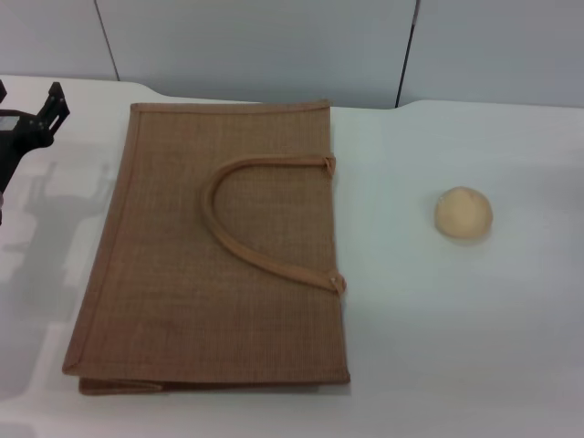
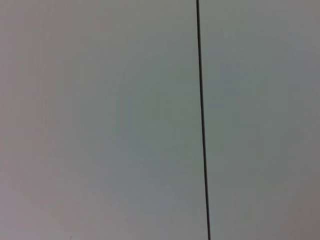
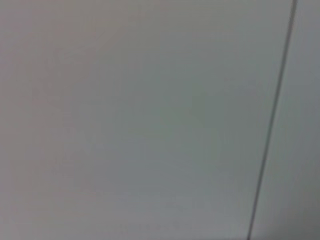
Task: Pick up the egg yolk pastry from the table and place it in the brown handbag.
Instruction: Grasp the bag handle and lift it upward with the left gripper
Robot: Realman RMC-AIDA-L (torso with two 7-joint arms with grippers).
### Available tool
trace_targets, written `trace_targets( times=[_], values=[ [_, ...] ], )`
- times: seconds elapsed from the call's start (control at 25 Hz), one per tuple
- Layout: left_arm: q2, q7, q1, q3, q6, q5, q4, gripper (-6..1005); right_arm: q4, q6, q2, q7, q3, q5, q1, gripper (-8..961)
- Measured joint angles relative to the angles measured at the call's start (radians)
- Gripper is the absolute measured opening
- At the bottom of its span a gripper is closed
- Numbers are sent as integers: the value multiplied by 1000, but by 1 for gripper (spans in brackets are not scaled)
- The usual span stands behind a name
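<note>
1. On the white surface (image 1: 429, 347) we see the brown handbag (image 1: 219, 255) lying flat, left of centre in the head view, with its open edge and arched handle (image 1: 239, 205) facing the robot's right.
2. We locate the egg yolk pastry (image 1: 464, 213) on the bare surface to the right of the handbag, well apart from it and roughly level with the handle. It rests alone, touching only the surface.
3. We see the left claw (image 1: 32, 123) at the far left edge of the head view, raised near the handbag's far left corner and clear of it. Only part of its dark frame shows, but its fingers are apart.
4. We do not see the right claw in any view.
5. We note that the left wrist view shows only a pale grey wall panel (image 2: 100, 120) with one thin dark vertical seam (image 2: 202, 120).
6. We note that the right wrist view shows a similar pale panel (image 3: 140, 120) with a slanted dark seam (image 3: 272, 120).
</note>
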Motion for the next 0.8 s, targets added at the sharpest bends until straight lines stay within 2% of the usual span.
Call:
trace_targets(
  times=[0.8],
  values=[
    [0,0,-8,-1,0,0,0,816,-8,86,4,60,-5,-2,-24,877]
  ],
)
